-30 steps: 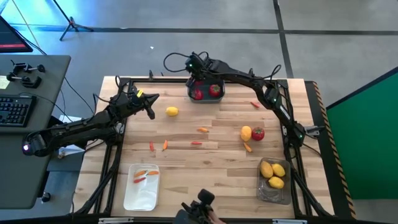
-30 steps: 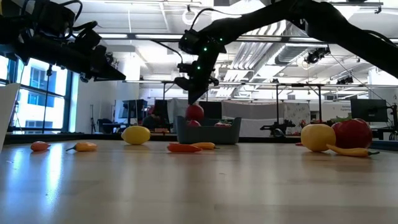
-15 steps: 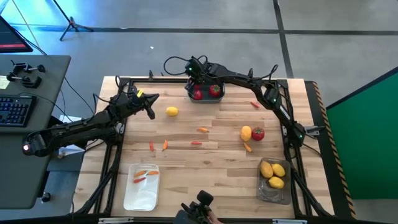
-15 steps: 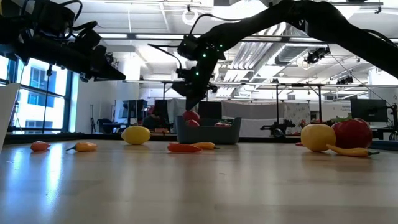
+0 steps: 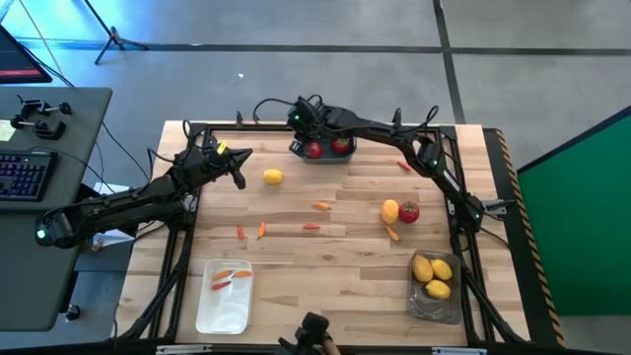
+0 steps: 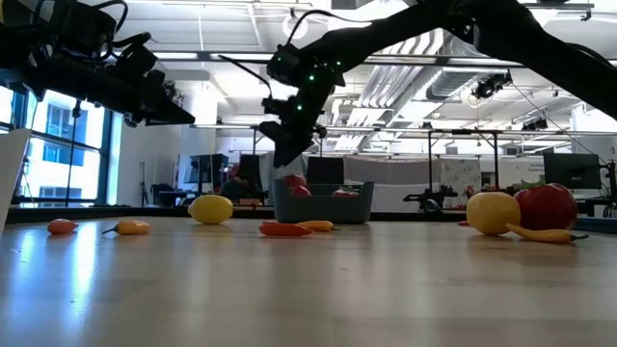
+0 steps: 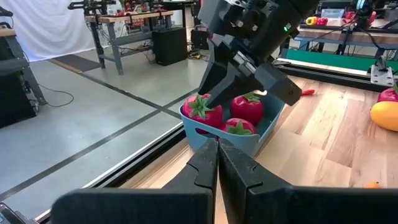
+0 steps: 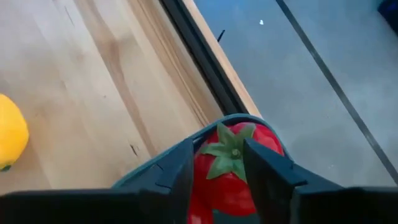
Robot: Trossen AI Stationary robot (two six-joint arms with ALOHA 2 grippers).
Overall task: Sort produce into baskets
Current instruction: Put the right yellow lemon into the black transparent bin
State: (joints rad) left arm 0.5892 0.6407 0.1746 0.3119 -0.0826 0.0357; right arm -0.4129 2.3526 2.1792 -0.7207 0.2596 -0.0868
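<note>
A dark blue-grey basket [image 5: 347,155] stands at the table's far edge with three red tomatoes [image 7: 247,107] in it. My right gripper [image 8: 217,168] is open just above the basket's left end. Its fingers stand on either side of the left tomato [image 8: 231,171], above its green top. It also shows in the left wrist view [image 7: 214,93]. My left gripper [image 5: 240,179] is shut and empty, held above the table to the left of a lemon [image 5: 273,177]. A white basket [image 5: 225,294] holds orange pieces, and a translucent basket [image 5: 434,288] holds three lemons.
A lemon [image 5: 390,209], a tomato [image 5: 408,211] and an orange pepper [image 5: 392,233] lie together right of centre. Several small orange-red pieces [image 5: 311,226] lie scattered mid-table, and one [image 5: 404,166] lies near the right arm. A desk with a keyboard [image 5: 25,176] stands off the table's left.
My right gripper has lowered a tomato into the blue-grey basket and let go of it. It has moved a little toward the table's left. The tomato now rests in the basket's left end.
</note>
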